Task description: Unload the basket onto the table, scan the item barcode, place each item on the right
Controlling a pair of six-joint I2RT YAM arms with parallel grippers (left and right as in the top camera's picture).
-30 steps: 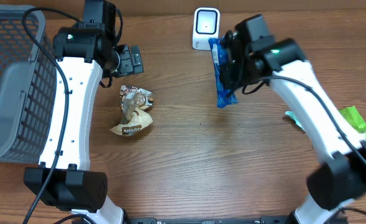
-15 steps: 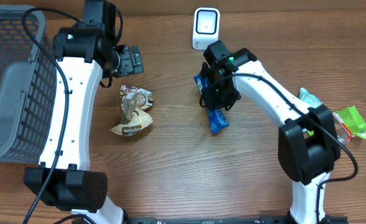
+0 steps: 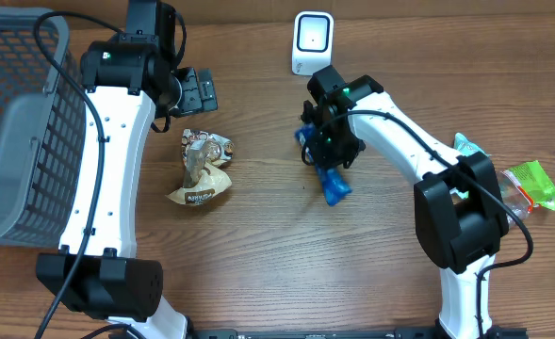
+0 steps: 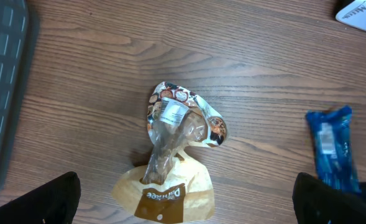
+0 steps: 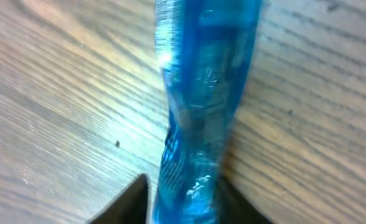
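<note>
left gripper (image 4: pixel 184 180) spread wide near brown bag (image 4: pixel 170 155) | right gripper (image 5: pixel 186 202) astride blue packet (image 5: pixel 201 93), hold unclear | bare table (image 3: pixel 268 198) between items

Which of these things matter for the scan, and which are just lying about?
In the job: blue plastic snack packet, white box-shaped barcode scanner, right end effector.
Lying about: crumpled brown-and-white snack bag, grey mesh basket, green packet, teal packet.

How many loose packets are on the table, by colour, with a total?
Blue packet: 1
Brown and white packet: 1
Green packet: 1
Teal packet, partly hidden: 1
Total: 4
</note>
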